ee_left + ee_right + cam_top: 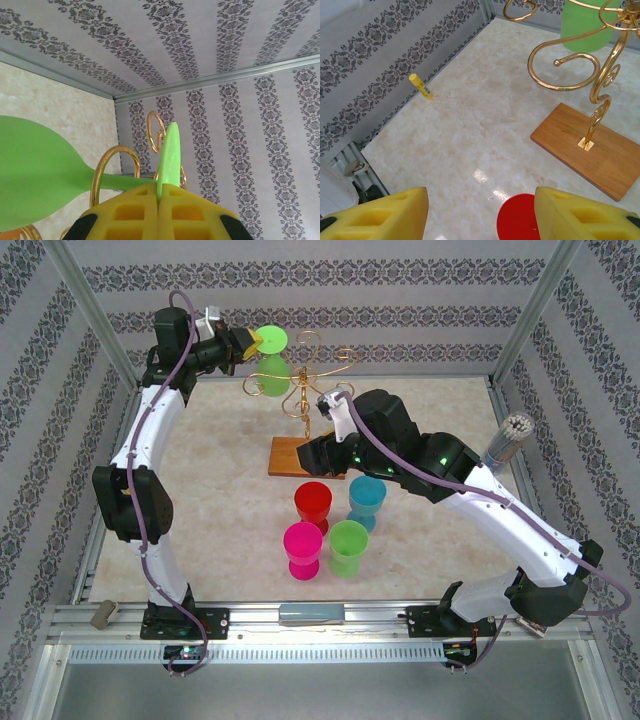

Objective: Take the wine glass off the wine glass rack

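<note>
Widest of all, a glossy tabletop (200, 500) in a cream, marbled stone pattern. Over its far half, the wine glass rack (303, 400) — thin gold wire curled into scrolls on a central stem, pinned to a flat rectangular wooden base (290, 455), brown and grained. At the rack's upper left arm, the wine glass (268, 375): smooth lime-green plastic, foot up and rounded bowl hanging below, its stem crossing a gold curl. Left gripper (248, 343) clamped tight on the thin disc foot, yellow waffled pads pressed together around its edge. Right gripper (318, 454) spread apart and grasping nothing, high over the table just beside the base. Nearer the arm mounts, four tapered plastic cups, upright in a close cluster — red (312, 504), blue (367, 498), pink (303, 545), green (348, 543). Smallest, a yellow stick (420, 85) by the foot of a patterned wall.
</note>
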`<state>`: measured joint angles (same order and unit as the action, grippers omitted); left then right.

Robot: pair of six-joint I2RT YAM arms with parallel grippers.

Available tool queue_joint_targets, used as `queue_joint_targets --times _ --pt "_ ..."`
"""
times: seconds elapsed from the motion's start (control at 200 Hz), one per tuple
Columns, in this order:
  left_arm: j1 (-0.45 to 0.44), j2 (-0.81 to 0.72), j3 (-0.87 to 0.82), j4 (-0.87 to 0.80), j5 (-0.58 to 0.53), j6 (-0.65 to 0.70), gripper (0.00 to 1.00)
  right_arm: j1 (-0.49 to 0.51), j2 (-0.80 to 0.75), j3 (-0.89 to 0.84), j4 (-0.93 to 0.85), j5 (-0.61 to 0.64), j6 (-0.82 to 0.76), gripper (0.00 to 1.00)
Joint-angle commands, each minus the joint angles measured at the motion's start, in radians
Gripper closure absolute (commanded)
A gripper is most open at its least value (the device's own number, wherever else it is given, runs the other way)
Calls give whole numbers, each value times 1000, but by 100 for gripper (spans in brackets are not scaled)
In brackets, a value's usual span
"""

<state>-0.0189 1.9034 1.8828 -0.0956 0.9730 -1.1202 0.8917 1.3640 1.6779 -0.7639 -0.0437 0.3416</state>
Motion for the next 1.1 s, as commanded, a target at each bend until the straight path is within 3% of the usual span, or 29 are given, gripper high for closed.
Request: queue_joint_targets --times 0.0,1.094 --pt "-13 16 40 36 34 8 100 -7 -16 -11 26 -9 16 41" --pt "-9 -150 -134 31 57 51 100 -6 -8 -7 38 -26 24 41"
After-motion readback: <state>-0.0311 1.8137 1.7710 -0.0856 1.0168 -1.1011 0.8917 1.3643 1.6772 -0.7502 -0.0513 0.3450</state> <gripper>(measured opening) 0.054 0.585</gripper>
